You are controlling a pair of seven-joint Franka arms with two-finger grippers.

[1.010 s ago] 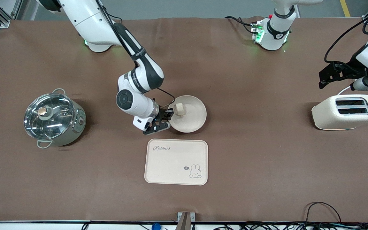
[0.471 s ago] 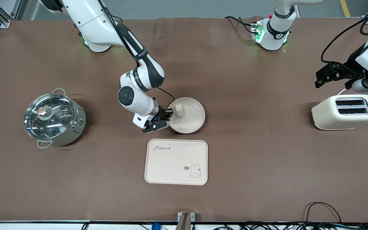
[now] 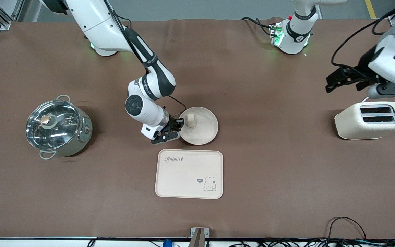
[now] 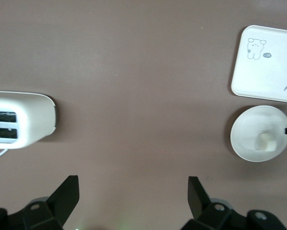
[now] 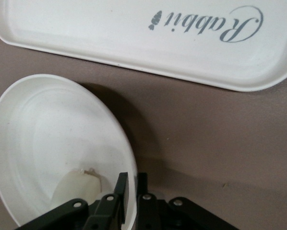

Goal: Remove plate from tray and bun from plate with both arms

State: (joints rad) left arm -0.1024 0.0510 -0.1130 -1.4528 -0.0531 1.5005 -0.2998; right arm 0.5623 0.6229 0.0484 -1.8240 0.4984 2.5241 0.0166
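The round cream plate [image 3: 200, 127] hangs tilted just above the table, beside the rabbit tray and farther from the front camera. My right gripper [image 3: 178, 126] is shut on its rim at the end toward the right arm. The small pale bun [image 3: 190, 120] lies in the plate next to the gripped rim. In the right wrist view the jaws pinch the plate's rim [image 5: 132, 191], with the bun [image 5: 76, 189] inside. My left gripper [image 3: 341, 79] is open and empty, up in the air near the toaster. The left wrist view shows the plate [image 4: 258, 134] and bun [image 4: 265, 141] far off.
The rectangular cream tray [image 3: 189, 173] with a rabbit drawing lies nearer the front camera than the plate. A steel pot with a glass lid [image 3: 57, 126] stands toward the right arm's end. A white toaster [image 3: 371, 119] stands toward the left arm's end.
My right gripper has drawn the plate with the bun slightly toward the right arm's end. My left arm has swung its gripper toward the middle of the table.
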